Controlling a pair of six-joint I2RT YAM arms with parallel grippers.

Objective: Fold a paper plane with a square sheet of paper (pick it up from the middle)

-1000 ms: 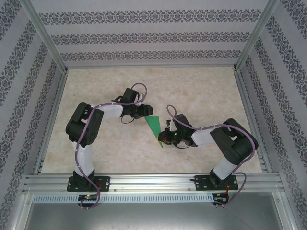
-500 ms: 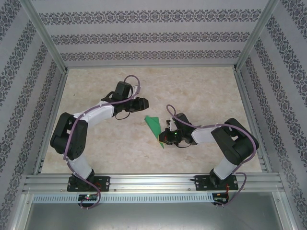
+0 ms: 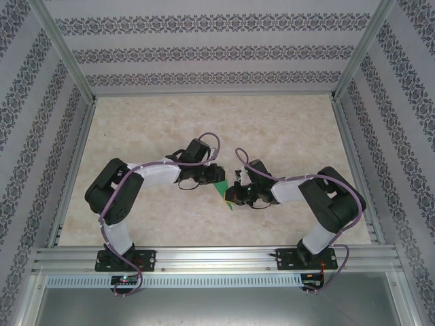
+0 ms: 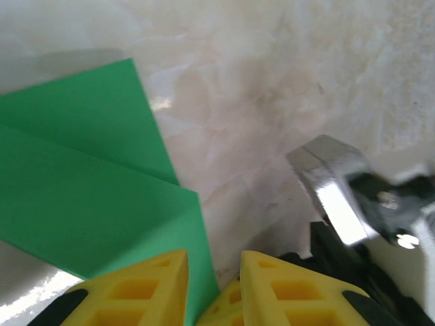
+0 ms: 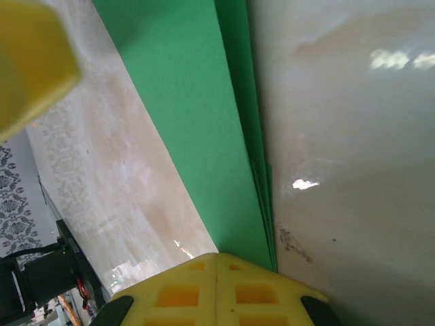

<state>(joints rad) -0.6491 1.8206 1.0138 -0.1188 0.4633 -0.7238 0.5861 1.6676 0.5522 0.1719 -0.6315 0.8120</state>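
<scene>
Top external view: the paper plane, a slim green folded wedge, lies on the desk near the middle, between the two arms, with its narrow tip pointing toward the near edge. Half a second ago its whole length lay uncovered. Now only the near part shows, because the left gripper has swung back from the far left and come down over the wide far end. The paper itself has not shifted.

At the near end the right gripper sits where it was a second ago. In the right wrist view its yellow fingers are pressed together, and the stacked green edges of the paper plane run straight down into the seam between them, so these jaws are pinching the paper's narrow end.

From the left wrist camera the paper plane spreads across the left half of the picture in two overlapping layers. One corner runs down into the slim gap between the yellow fingers of the left gripper. Those jaws stand close together but not touching; whether they already grip the corner I cannot tell.

The right arm has kept its pose, while the left arm's elbow now sits nearer the middle of the desk than half a second ago.
</scene>
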